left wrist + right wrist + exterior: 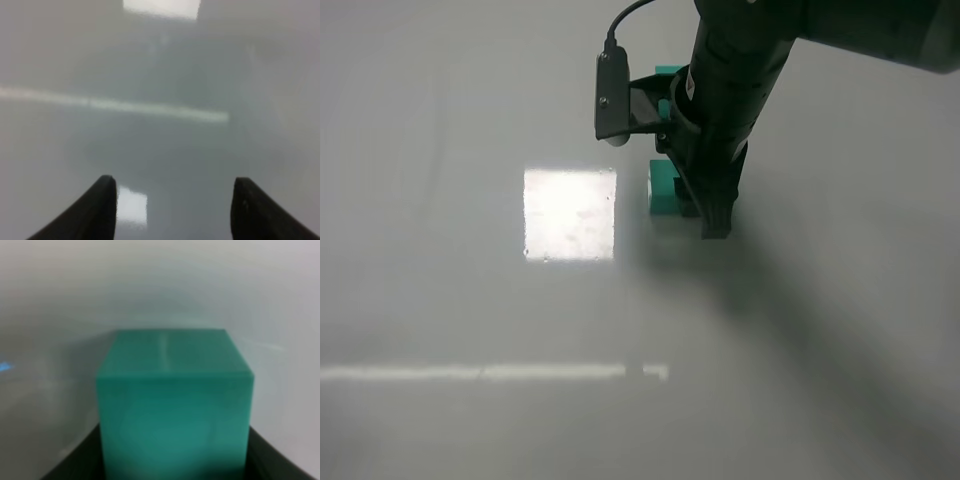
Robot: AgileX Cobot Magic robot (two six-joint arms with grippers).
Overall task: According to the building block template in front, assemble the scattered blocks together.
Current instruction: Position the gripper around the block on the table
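Now matte sea-green cube (175, 405) in R hand (175, 460)

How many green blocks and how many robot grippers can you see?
Green blocks: 2, near block and far block, which is half hidden behind the arm
Grippers: 2, left gripper and right gripper
Total: 4

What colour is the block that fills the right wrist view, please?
Sea-green. The block shows best in the right wrist view, where it fills the middle of the frame.
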